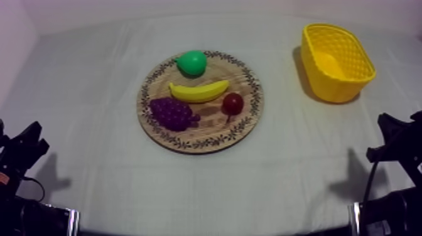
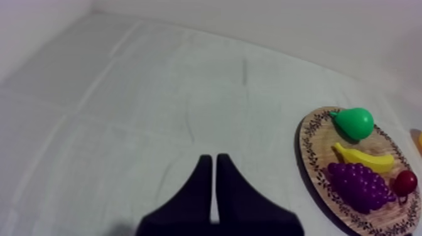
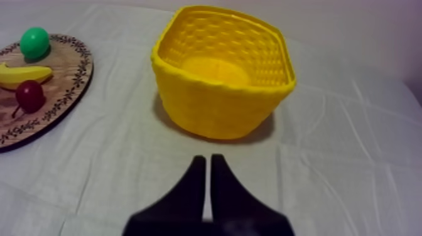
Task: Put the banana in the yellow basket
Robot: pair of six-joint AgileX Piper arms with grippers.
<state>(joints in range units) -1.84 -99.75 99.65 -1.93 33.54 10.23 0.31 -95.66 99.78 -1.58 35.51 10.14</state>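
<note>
Four toy fruits sit on the round wooden board in the middle of the cloth-covered table. The one that counts, the banana, lies flat across the board's centre. It's boxed in. The green pear is just behind it, the bunch of grapes sits just in front at the end nearer my left arm, and the small red fruit is close by the other tip. Its middle is the freest stretch, so that looks like the place to grasp. Over on my right side, well apart from the board, the yellow basket stands mouth up with nothing inside, ready to receive. Both arms wait low at their own edges of the table. The left gripper has its fingers pressed together in a narrow wedge above bare cloth, with the board off to one side. The right gripper is closed the same way, holding nothing and aimed straight at the basket. No reach has begun, by my reading. The right arm sits nearer the drop-off, so it seems the likely picker. Its jaws would have to spread before coming down, and a careless approach could knock the red fruit or the pear.
</note>
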